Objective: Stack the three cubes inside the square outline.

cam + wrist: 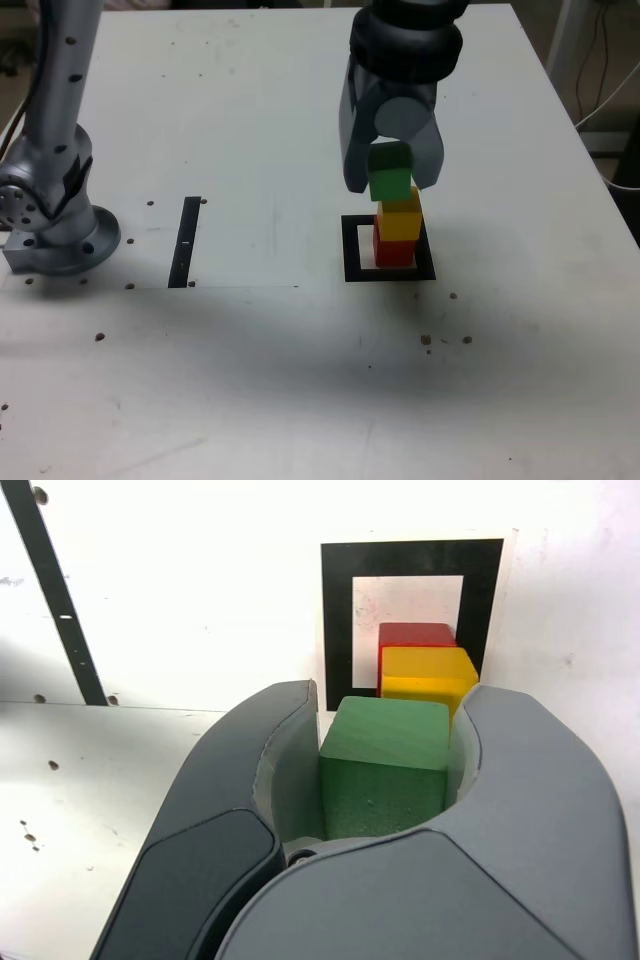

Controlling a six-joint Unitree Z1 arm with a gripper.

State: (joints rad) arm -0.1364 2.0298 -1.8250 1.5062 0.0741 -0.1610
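White tabletop (250, 120) carries everything, w/ the arm's grey base (55, 225) at the exterior view's left and one thin black strip (186, 242) lying btwn base and work area. Next down in size: the gripper (392, 170), jaws clamped on the green cube (390, 178), which sits btwn them w/ its top face visible in the wrist view (385, 765). Then the square outline (350, 250), one black frame w/ white centre; inside it the red cube (393, 251) rests on the white centre w/ the yellow cube (400, 221) stacked on top. Key relation: held green cube is directly over the yellow one in the exterior view, underside at or nearly at yellow's top face; can't tell if touching. It looks shifted slightly toward that view's left vs. the two below, and the wrist view also shows the pair a bit off-centre from the green one. My read: a small nudge then a straight drop and release. Cubes have no long axis, so only edge alignment matters. Count: 3 cubes (1 red, 1 yellow, 1 green), 1 outline, 1 strip, 1 arm, so no choice of hand.
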